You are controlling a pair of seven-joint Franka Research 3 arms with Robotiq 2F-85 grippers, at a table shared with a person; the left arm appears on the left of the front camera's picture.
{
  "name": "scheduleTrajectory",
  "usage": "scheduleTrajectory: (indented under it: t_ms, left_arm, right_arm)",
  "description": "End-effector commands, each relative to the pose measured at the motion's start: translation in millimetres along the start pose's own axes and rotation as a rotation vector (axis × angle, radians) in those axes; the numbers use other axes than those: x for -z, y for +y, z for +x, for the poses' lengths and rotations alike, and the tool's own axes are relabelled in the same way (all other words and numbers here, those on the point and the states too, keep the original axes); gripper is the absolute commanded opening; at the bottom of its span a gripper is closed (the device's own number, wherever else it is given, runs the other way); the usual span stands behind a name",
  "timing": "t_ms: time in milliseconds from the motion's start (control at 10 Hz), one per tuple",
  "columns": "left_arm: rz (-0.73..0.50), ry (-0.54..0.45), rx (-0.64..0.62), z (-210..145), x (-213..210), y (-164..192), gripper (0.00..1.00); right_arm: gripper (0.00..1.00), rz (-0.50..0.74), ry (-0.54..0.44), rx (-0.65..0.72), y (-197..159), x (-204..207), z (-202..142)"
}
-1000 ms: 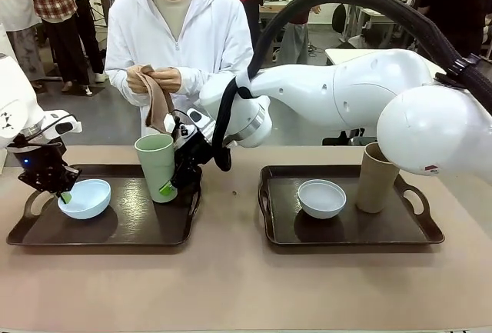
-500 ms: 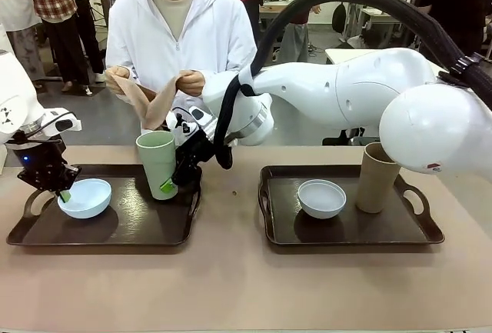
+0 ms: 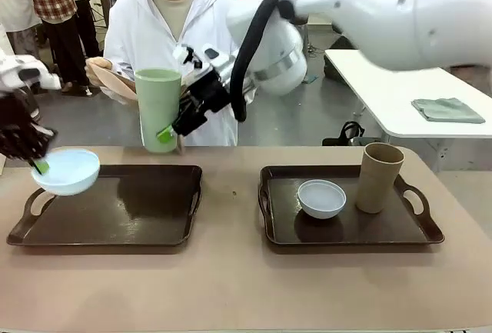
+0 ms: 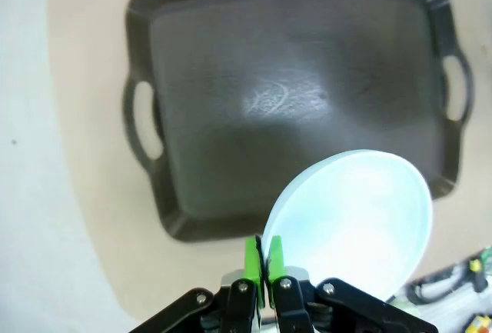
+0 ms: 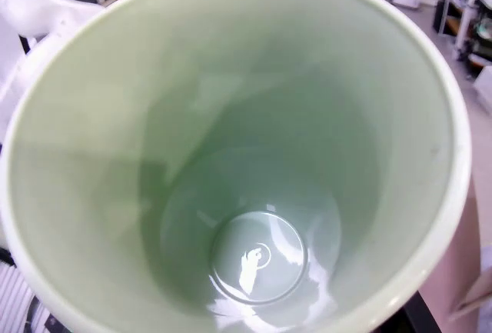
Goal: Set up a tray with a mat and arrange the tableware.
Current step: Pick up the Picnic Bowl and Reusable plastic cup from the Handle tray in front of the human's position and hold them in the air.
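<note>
Clearance over the left tray (image 3: 115,221) matters now: my left end effector (image 3: 37,165) pinches the rim of the pale blue bowl (image 3: 71,171) above the tray's left end, my right end effector (image 3: 171,128) grips the pale green cup (image 3: 157,106) upright, raised near its far edge.

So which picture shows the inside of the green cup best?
The right wrist view: it looks straight down into the green cup, which is empty right down to its shiny bottom. The front view shows its outside, held upright in the air by the right arm's fingers.
</note>
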State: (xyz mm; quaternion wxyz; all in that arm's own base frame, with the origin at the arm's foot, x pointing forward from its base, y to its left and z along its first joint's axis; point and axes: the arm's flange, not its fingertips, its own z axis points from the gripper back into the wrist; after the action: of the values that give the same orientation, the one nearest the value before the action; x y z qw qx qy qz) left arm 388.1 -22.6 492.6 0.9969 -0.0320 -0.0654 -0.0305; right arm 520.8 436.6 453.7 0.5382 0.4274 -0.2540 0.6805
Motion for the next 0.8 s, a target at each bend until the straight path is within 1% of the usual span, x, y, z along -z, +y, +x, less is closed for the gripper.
scheduleTrajectory:
  t_ms: [0,200,400,500,600,700]
  left_arm:
    - [0.009,-0.058,0.016,-14,-38,-5,0.00]
    - [0.000,-0.080,0.009,-28,-74,-9,0.00]
    - [-0.014,-0.053,-0.009,-23,-75,-10,0.00]
    - [-0.045,-0.053,0.007,-16,-70,-8,0.00]
    - [0.001,-0.083,0.017,-30,-81,-10,0.00]
    - [0.001,-0.083,0.017,-30,-81,-10,0.00]
  right_arm:
    - [0.20,-0.039,0.020,0.027,45,-19,6]
    - [0.20,-0.062,0.050,0.028,63,-24,20]
    - [0.20,-0.053,0.061,0.057,57,-21,12]
    - [0.20,-0.036,0.074,0.083,46,-17,1]
    - [0.20,-0.032,0.086,0.110,33,-14,-9]
    - [0.20,-0.047,0.068,0.040,54,-20,11]
